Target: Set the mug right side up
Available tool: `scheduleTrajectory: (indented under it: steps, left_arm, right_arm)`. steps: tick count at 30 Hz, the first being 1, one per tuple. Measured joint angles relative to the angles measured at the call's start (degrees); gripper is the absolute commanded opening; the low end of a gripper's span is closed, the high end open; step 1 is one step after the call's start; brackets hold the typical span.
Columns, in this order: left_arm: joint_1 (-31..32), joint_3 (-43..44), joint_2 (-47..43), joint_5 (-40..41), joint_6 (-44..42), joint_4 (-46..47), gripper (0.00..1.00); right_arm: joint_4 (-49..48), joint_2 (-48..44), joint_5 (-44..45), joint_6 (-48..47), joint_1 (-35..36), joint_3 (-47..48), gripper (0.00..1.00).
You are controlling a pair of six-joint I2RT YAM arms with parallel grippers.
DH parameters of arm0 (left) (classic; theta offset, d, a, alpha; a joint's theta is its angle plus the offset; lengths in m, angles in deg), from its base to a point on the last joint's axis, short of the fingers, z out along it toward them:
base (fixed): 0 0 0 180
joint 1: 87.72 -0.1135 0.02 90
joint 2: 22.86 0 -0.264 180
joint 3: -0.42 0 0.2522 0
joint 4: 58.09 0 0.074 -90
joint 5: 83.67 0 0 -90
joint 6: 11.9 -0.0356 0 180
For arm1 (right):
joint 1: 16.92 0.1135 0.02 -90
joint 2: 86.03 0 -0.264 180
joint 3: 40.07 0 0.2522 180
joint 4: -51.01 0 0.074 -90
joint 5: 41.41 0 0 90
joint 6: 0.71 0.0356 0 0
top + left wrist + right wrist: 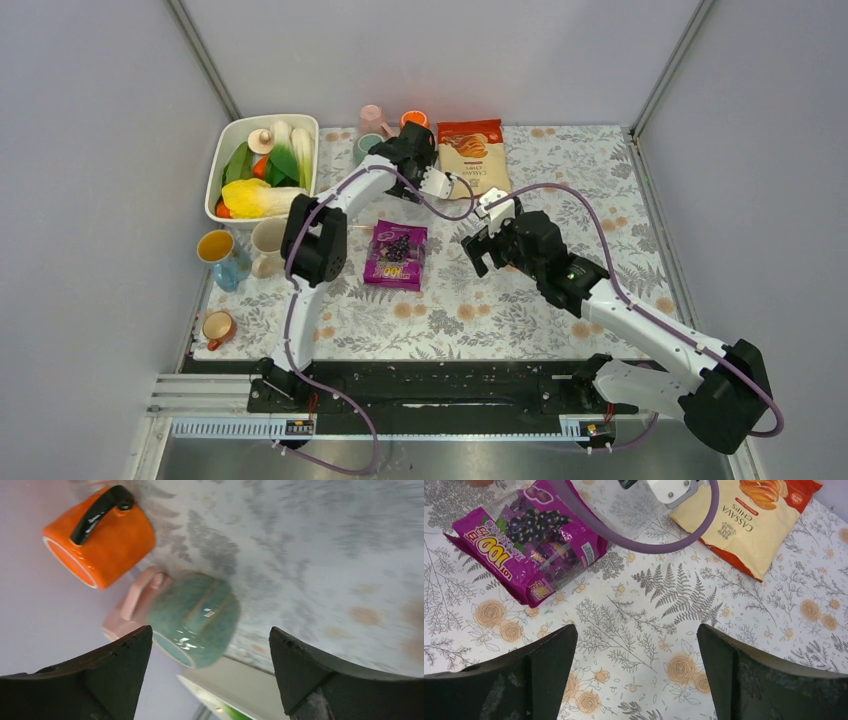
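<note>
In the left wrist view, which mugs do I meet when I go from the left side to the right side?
orange mug → pink mug → teal mug

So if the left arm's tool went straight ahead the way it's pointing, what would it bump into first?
Most likely the speckled teal ceramic mug, sitting straight ahead of the open left tool, though depth is unclear.

left gripper [210,632] and right gripper [636,630], both outstretched, fingers [544,675] wide apart
</note>
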Motion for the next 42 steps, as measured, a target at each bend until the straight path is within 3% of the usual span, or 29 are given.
scheduleTrajectory:
  steps: [6,9,14,18,25,30,36,42]
  left_arm:
    - [-0.9,4.2,8.5,6.6,-11.4,10.8,0.87]
    - [-1.3,5.4,11.4,9.0,-14.8,11.5,0.8]
    - [-2.1,6.5,13.4,11.6,-17.8,10.8,0.41]
    - [-2.3,10.2,15.8,12.3,-18.4,9.9,0.02]
    - [-2.1,6.7,14.5,11.8,-17.0,16.0,0.0]
    - [-2.0,5.6,12.4,9.8,-9.7,17.7,0.0]
    - [-2.3,3.0,4.6,3.8,10.4,18.4,0.0]
    - [-3.0,-0.1,-3.5,-0.3,33.4,19.0,0.0]
  right_arm:
    - [0.9,0.2,0.2,-0.2,0.0,-0.7,1.0]
    - [1.2,0.7,0.3,-0.5,0.0,-0.7,1.0]
    - [1.4,2.4,0.3,-1.4,0.0,-0.7,1.0]
    - [1.6,3.9,0.3,-2.0,0.0,-0.6,0.99]
    - [1.9,4.0,0.6,-2.5,0.0,-0.5,0.99]
    - [2.7,4.0,2.8,-2.1,-0.1,0.5,0.99]
    - [1.9,3.7,2.8,0.1,-0.6,0.8,1.0]
    - [-4.8,3.7,-1.5,5.1,-1.9,0.8,1.0]
